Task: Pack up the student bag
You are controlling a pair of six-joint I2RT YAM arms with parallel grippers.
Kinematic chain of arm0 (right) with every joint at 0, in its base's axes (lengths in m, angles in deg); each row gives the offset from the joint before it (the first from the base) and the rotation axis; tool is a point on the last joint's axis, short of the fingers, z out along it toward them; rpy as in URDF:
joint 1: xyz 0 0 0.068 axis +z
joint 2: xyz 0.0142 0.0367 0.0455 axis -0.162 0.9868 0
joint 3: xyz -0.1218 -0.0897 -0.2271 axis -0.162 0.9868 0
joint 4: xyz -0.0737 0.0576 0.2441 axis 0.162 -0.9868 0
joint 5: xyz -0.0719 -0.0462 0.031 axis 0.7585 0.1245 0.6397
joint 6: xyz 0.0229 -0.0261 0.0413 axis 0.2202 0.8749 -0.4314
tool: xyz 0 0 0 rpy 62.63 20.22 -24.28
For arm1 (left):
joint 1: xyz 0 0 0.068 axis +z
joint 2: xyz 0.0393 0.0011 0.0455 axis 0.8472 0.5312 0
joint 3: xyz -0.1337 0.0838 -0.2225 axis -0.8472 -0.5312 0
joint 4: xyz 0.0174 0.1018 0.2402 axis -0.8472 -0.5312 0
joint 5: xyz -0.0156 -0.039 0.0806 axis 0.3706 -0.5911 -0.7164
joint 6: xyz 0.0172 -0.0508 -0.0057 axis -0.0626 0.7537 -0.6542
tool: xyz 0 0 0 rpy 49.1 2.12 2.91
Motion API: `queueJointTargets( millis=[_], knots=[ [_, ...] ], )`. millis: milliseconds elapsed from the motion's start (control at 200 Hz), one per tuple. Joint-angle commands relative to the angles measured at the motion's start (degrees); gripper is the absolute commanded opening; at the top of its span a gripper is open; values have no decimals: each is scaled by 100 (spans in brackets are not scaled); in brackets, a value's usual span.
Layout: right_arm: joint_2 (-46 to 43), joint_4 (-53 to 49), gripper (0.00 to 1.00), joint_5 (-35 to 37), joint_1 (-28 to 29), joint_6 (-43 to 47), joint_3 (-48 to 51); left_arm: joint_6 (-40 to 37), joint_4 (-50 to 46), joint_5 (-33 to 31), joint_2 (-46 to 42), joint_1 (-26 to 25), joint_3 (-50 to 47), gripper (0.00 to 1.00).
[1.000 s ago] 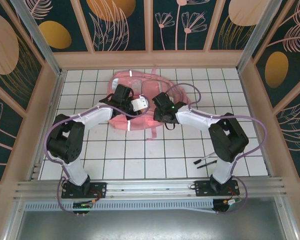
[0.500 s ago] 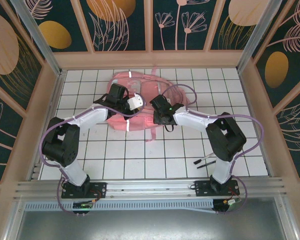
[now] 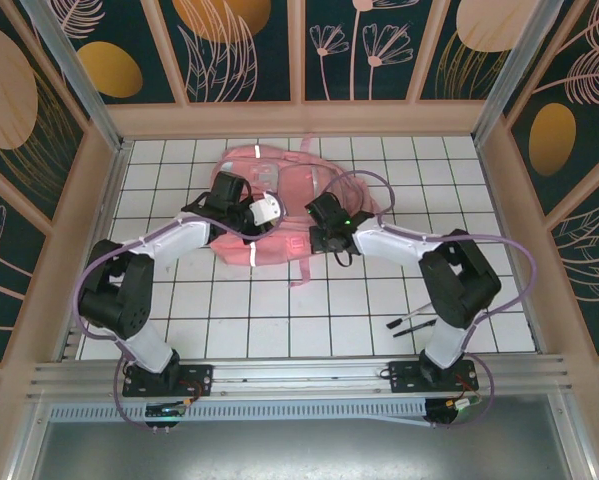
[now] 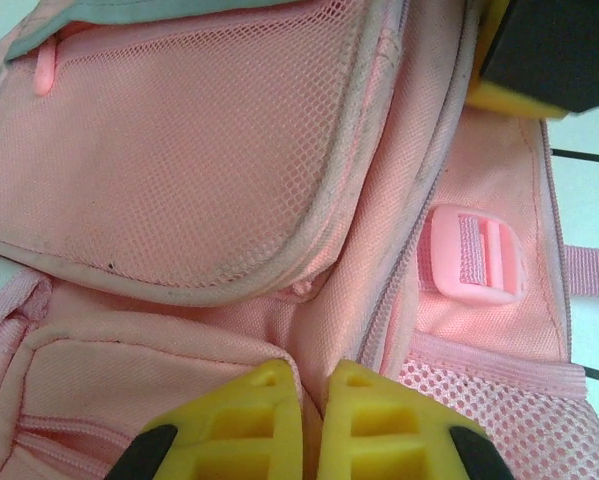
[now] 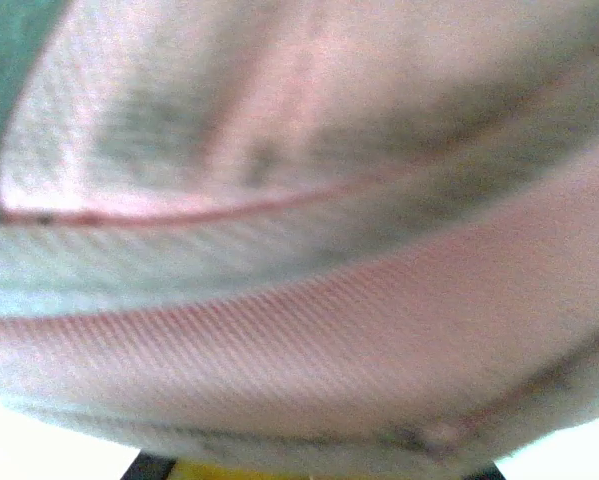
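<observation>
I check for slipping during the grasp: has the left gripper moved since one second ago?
Yes. In the top view the left gripper has shifted slightly toward the left wall.

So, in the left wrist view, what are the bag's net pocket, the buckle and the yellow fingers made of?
The mesh pocket on the student bag: pink net fabric, matte; its tiny holes show. The buckle: probably moulded plastic, smooth with a slight sheen. The fingers of the left gripper: yellow, with hollow cells, likely plastic; stiff or rubbery, I cannot tell.
</observation>
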Motion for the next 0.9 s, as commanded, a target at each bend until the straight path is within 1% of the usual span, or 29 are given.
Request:
queueJointTargets(
  millis=[0,170,250,290,365,440,505,541,561,576,606,661,706,736,826,896],
  knots=[
    [-543,-217,0,-43,-240,243,295,-350,2,196,-333,140,-148,0],
    [-1058,-381,0,-144,-431,341,823,-841,-92,175,-545,251,-364,0],
    [-1250,-356,0,-311,-364,535,1048,-1033,42,284,-570,362,-416,0],
    [-1334,-388,0,-383,-301,645,1114,-1089,217,348,-588,418,-611,0],
    [-1516,-416,0,-579,-64,902,1190,-1023,634,494,-591,553,-688,0],
    [-1698,-416,0,-789,206,1040,1164,-648,1135,561,-502,700,-635,0],
    [-1782,-407,0,-796,445,1055,1066,54,1722,222,-331,773,-523,13],
    [-1786,-357,0,-950,558,1041,1009,533,2010,-157,-203,785,-477,32],
    [-1779,-340,0,-978,618,1017,969,779,2093,-393,-130,789,-308,39],
    [-1758,-311,0,-995,667,998,935,954,2108,-549,-80,799,-218,43],
    [-1715,-246,0,-1025,749,936,874,1202,2003,-786,-11,794,-57,45],
    [-1601,-73,0,-1082,858,830,777,1619,1636,-918,-14,800,239,51],
    [-1494,121,0,-1165,920,737,700,2315,1526,-1064,-126,800,368,59],
    [-1420,240,0,-1238,960,675,644,2732,1482,-1147,-239,800,391,61],
    [-1229,531,0,-1309,1045,555,523,3621,1380,-1089,-697,795,113,64],
    [-1139,694,0,-1332,1061,488,489,4563,1433,-1397,-1095,796,-283,75]
  ],
)
